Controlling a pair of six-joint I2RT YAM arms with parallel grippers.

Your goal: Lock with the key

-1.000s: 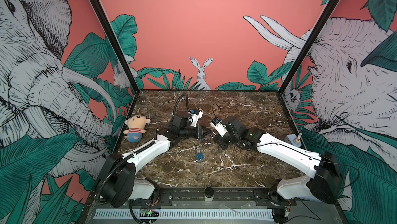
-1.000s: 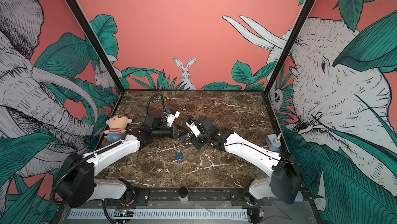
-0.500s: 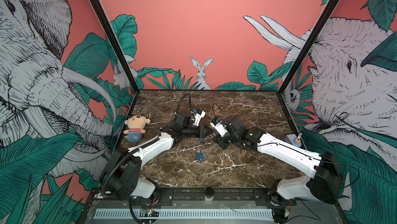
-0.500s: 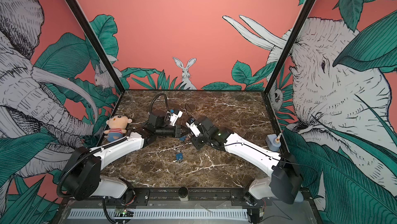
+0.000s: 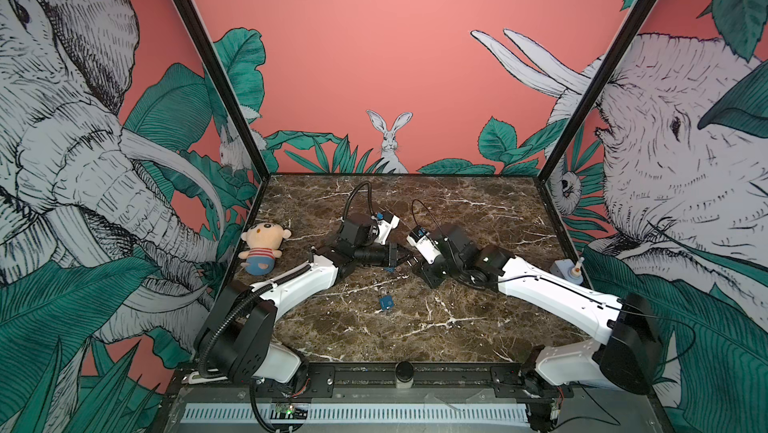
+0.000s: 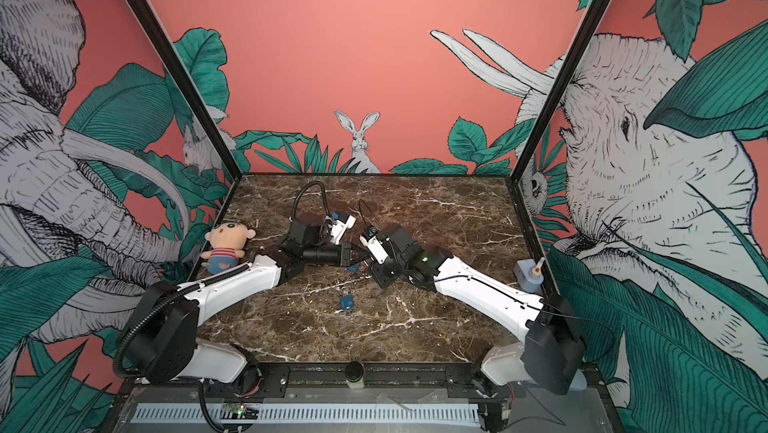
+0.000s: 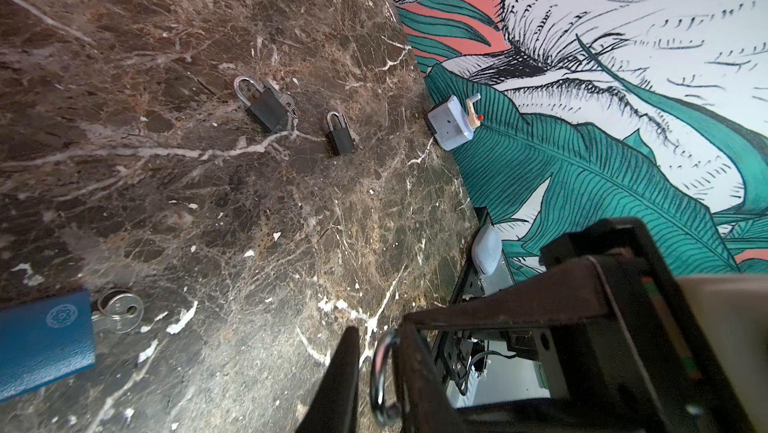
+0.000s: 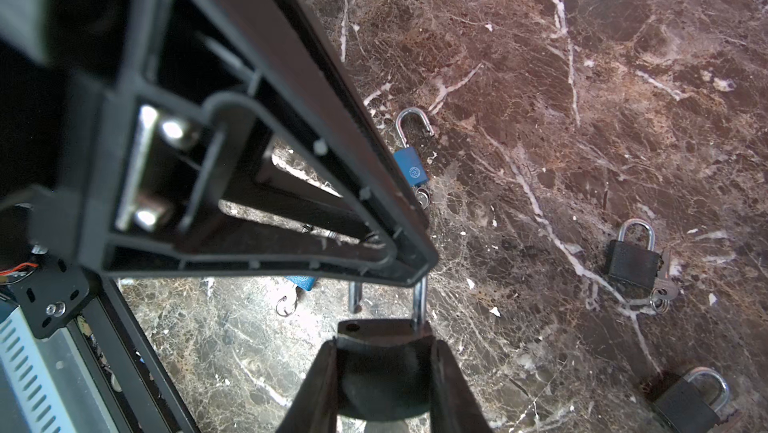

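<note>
Padlock [image 8: 382, 368] with a black body is being pinched by the right gripper [image 8: 381, 343], fingers pressing on both flat sides, over the middle of the marble table [image 5: 457, 219]. Its shackle [image 8: 419, 302] is standing unlatched: one leg is sitting in the body, the free leg is hanging out of its hole. The keyhole end is hidden, so I can't tell if a key is in it

Left gripper [image 5: 402, 255] is facing the right one tip to tip, jaws narrow around the shackle's bend. I can't tell if they are actually clamping it. In the left wrist view the bend is showing just beside one left finger [image 7: 343, 377]

A blue piece with a ring [image 8: 299, 283] is lying on the table right under the tips, mostly hidden

Blue padlock [image 5: 385, 304] is lying flat nearer the front edge, shackle open, key [image 7: 118, 310] sitting at its base

Big spare padlock [image 7: 266, 109] is lying further toward the right side, shackle shut, keys touching it. Small spare padlock [image 7: 340, 138] is lying near it, also shut

Pale blue box [image 5: 567, 271] is sitting against the right wall, and the plush doll [image 5: 264, 246] is leaning by the left wall, both well apart from the grippers
</note>
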